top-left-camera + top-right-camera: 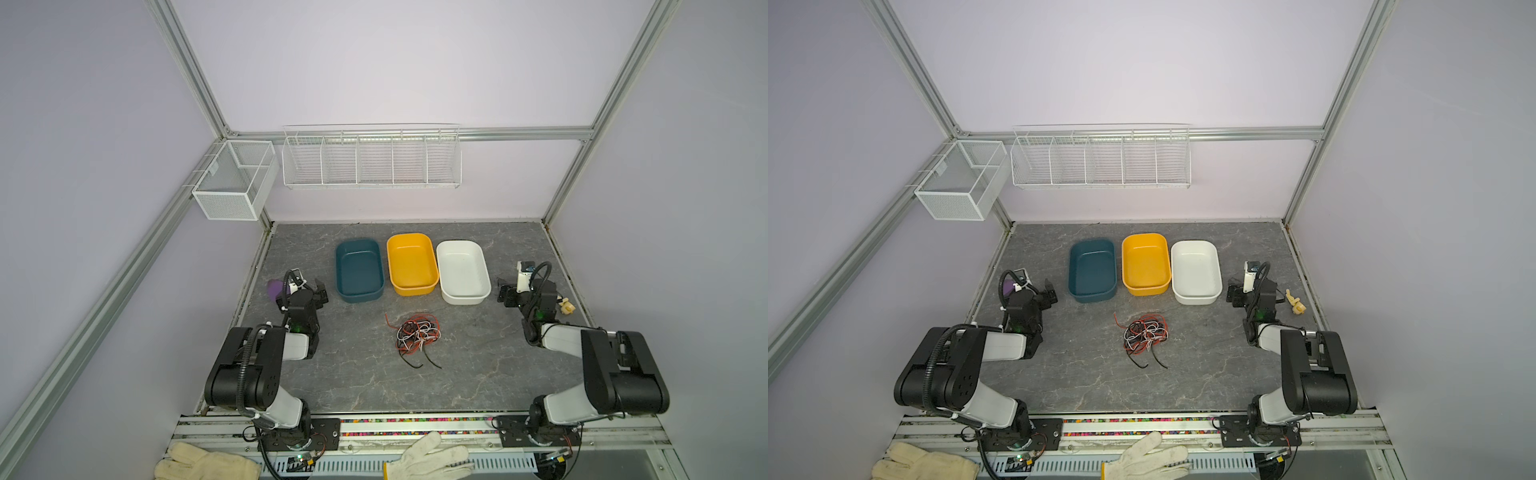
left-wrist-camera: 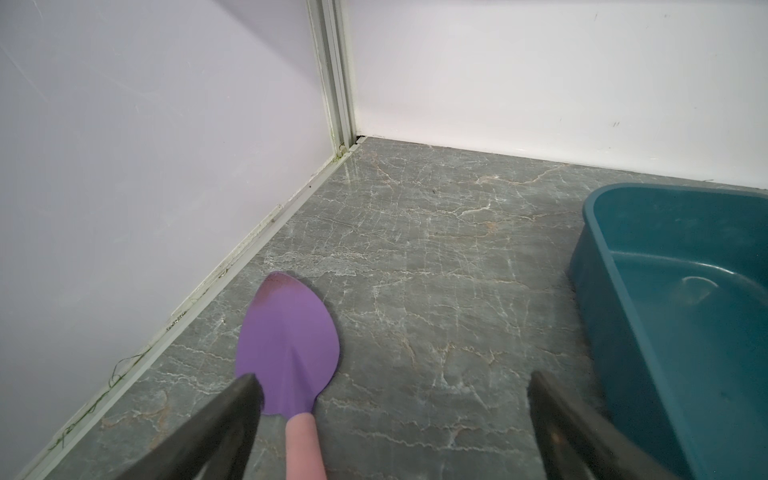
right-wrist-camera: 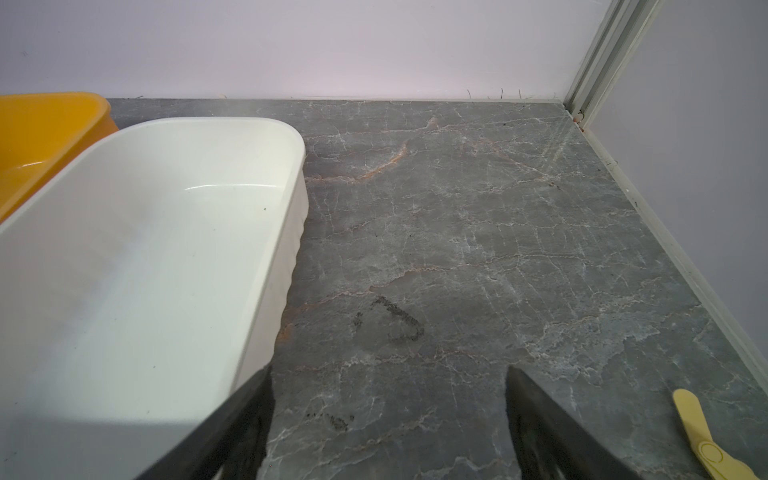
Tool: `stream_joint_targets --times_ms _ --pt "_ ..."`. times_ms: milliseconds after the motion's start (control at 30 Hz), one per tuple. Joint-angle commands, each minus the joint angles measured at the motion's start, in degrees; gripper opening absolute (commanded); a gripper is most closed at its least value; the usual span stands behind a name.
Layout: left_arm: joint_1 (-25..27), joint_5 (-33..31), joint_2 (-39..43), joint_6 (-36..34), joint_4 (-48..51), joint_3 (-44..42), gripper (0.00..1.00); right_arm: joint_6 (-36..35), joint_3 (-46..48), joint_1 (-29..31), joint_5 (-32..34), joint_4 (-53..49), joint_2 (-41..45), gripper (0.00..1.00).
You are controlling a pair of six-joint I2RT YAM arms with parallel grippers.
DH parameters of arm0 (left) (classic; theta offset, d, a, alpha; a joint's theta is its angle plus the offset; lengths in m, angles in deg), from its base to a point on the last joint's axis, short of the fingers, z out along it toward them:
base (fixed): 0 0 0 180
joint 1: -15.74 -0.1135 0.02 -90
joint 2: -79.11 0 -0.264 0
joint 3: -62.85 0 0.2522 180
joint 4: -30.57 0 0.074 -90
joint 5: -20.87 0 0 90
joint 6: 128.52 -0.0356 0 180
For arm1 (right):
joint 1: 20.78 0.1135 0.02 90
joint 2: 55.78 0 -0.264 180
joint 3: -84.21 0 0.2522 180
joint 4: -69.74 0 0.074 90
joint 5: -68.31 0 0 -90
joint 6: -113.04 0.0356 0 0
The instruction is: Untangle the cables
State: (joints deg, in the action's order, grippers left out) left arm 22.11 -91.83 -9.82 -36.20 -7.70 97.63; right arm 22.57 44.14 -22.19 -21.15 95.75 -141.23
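The cables [image 1: 417, 338] [image 1: 1146, 334] lie in one tangled heap of thin red-orange, black and white wires at the middle of the grey marble table, with loose black ends trailing toward the front. My left gripper [image 1: 320, 291] [image 2: 395, 380] is open over a purple spatula far to the left of the heap, next to the teal bin. At the right, beside the white bin, my right gripper [image 1: 505, 293] [image 3: 389, 373] is open with nothing between its fingers. Neither wrist view shows the cables.
Behind the heap stand a teal bin [image 1: 358, 270], a yellow bin [image 1: 411, 262] and a white bin [image 1: 462, 270] in a row, all empty. A purple spatula [image 2: 286, 345] lies by the left wall and a pale yellow utensil [image 3: 698, 428] by the right wall. Gloves [image 1: 428, 457] rest on the front rail.
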Motion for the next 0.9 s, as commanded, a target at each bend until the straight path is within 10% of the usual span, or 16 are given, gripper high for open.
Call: stream_joint_targets --times_ms 0,400,533,733,867 --pt "-0.22 -0.55 -0.11 -0.86 -1.26 0.97 0.99 -1.20 0.29 -0.19 -0.47 1.51 -0.42 0.88" --pt "-0.22 -0.51 -0.20 -0.83 -1.14 1.08 0.99 -1.33 0.37 -0.33 -0.66 1.82 -0.24 0.88" --pt "-0.58 0.17 -0.13 -0.54 -0.35 1.51 0.99 -2.46 -9.16 0.87 -4.49 -19.37 3.69 0.88" --pt "-1.27 1.51 -0.11 -0.22 -0.35 1.44 0.99 -1.55 -1.96 10.08 4.64 -15.91 22.37 0.88" --pt "-1.02 4.08 3.12 -1.88 2.00 1.50 0.99 1.44 -4.67 12.81 -3.24 -21.30 32.71 0.88"
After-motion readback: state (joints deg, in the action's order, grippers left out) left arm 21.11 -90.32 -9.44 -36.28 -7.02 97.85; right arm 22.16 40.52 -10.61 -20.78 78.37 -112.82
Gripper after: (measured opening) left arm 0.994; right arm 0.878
